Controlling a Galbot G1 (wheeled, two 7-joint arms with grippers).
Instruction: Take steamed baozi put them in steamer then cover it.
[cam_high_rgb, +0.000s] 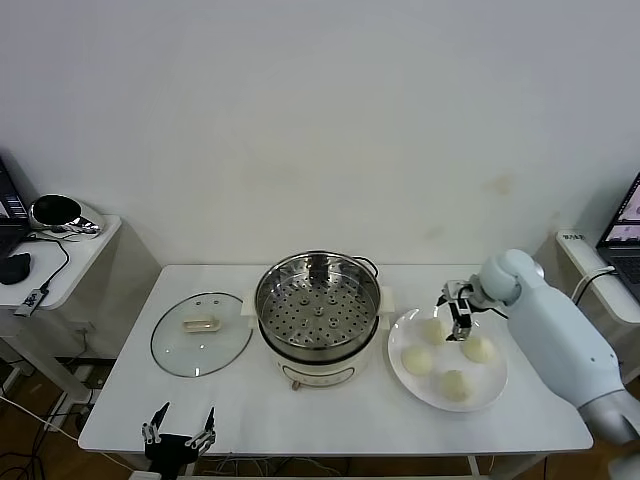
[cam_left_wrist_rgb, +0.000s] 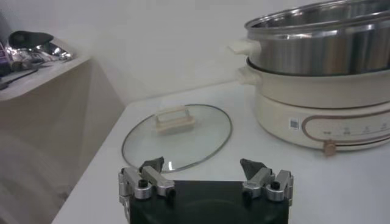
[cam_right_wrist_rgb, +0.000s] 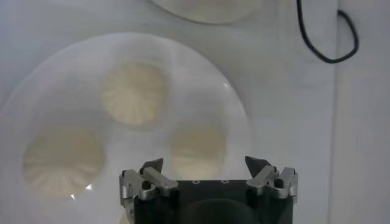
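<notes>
Hovering spread wide, the right tool (cam_high_rgb: 460, 318) sits just above the steamed baozi (cam_high_rgb: 433, 329).

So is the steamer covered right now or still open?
Open. The steamer shows its bare perforated tray, and the glass lid lies flat on the table beside it.

The head camera looks forward and down from above the table's (cam_high_rgb: 330, 420) near edge, with the steamer (cam_high_rgb: 318, 318) at centre. The left wrist camera sits low and close, facing the steamer's (cam_left_wrist_rgb: 317, 91) side across the glass lid (cam_left_wrist_rgb: 177, 137), which both views share. The right wrist camera looks straight down, near the plate (cam_right_wrist_rgb: 36, 79) beside the steamer.
</notes>
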